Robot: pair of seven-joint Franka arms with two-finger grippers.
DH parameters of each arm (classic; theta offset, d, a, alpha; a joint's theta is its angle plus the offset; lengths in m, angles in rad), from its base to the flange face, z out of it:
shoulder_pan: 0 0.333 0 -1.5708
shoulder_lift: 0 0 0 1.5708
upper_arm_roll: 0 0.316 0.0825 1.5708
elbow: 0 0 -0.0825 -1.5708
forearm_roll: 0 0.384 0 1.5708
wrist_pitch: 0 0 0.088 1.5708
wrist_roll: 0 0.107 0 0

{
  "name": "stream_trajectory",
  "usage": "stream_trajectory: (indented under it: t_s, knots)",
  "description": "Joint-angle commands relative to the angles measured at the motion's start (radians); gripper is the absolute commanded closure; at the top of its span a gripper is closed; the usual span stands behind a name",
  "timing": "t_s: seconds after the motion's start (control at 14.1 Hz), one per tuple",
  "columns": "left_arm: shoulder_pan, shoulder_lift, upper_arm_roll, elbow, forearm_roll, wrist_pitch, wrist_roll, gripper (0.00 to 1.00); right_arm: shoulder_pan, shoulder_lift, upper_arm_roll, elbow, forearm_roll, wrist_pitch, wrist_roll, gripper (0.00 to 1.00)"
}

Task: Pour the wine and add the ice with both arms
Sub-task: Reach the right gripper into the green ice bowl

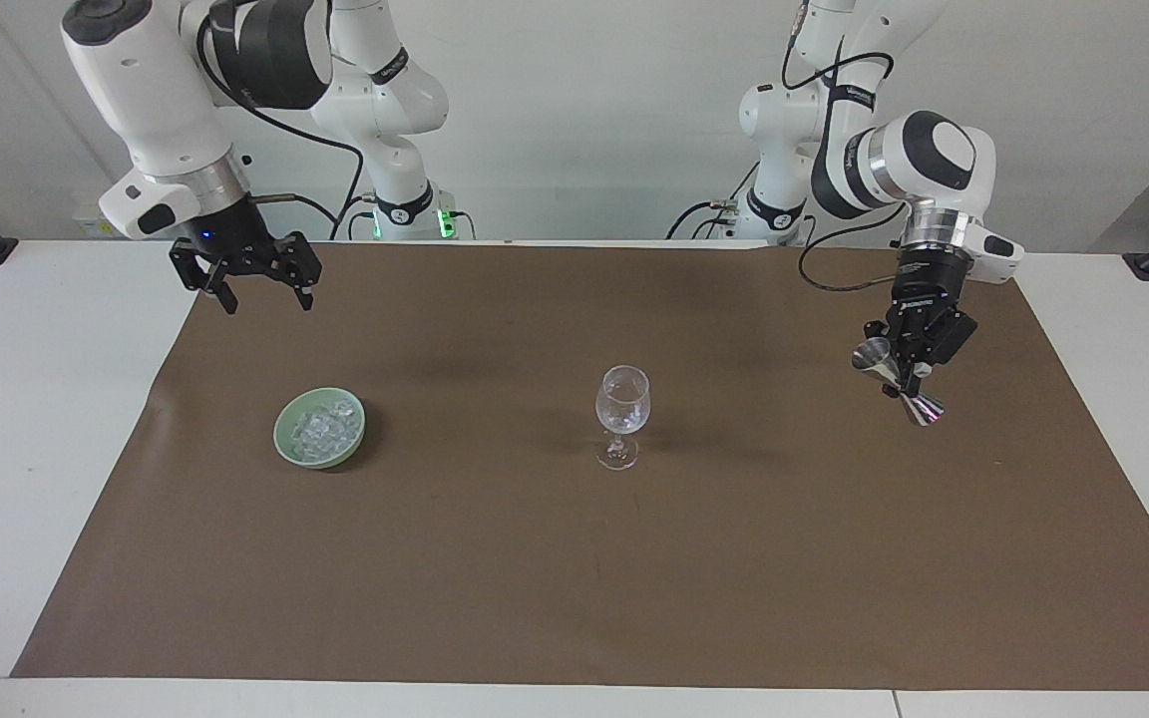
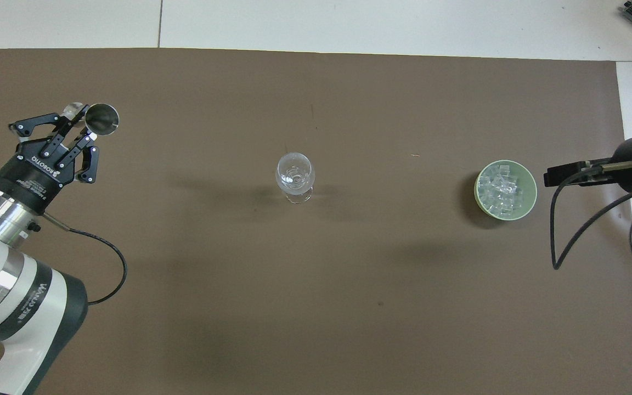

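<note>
Ice point(image 1: 327, 427) fills a pale green bowl point(image 2: 530, 193) that sits on the brown mat point(image 1: 574, 578) toward the right arm's end of the table, well apart from the wine glass point(image 1: 622, 414) standing upright near the mat's middle. White lettering on the left gripper point(image 2: 82, 127) body reads "ROBOTIQ", and the dark band on the left arm's forearm carries writing that begins "WAN", the rest too slanted to read. That left arm comes in high over its own end of the mat, its wrist angled so the gripper points down and forward; its fingertips are pinched tight on the narrow waist of a steel double-ended jigger point(image 1: 897, 380), which hangs tilted above the mat with one cup mouth turned upward and toward the glass. The jigger is clear of the mat and well apart from the glass. The right gripper point(image 1: 260, 291) hangs in the air over the mat beside the bowl, toward the right arm's end of the table, fingers spread wide and holding nothing, its wrist pointing straight down; a black cable loops from it.
</note>
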Motion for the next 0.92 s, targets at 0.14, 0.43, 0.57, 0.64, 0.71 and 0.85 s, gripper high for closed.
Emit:
stream_trajectory:
  t_s: [0.14, 0.43, 0.57, 0.64, 0.71, 0.85]
  knots:
    - [0.147, -0.019, 0.000, -0.083, -0.008, -0.151, -0.203, 1.00, 0.008, -0.012, 0.000, -0.185, 0.003, 0.228, -0.190, 0.00]
    - [0.242, 0.041, 0.000, -0.084, -0.008, -0.229, -0.295, 1.00, 0.007, 0.070, -0.009, -0.216, 0.004, 0.318, -0.435, 0.00]
    - [0.276, 0.072, 0.000, -0.083, -0.008, -0.254, -0.315, 1.00, 0.007, 0.081, -0.011, -0.265, 0.004, 0.394, -0.452, 0.00]
    - [0.299, 0.092, 0.000, -0.083, -0.008, -0.275, -0.330, 1.00, 0.007, 0.090, -0.011, -0.280, 0.004, 0.429, -0.489, 0.00]
    - [0.317, 0.113, 0.000, -0.081, -0.008, -0.304, -0.341, 1.00, 0.001, 0.113, -0.011, -0.284, 0.004, 0.443, -0.517, 0.00]
    - [0.362, 0.162, 0.000, -0.072, -0.008, -0.359, -0.343, 1.00, -0.009, 0.170, -0.017, -0.285, 0.004, 0.504, -0.584, 0.00]
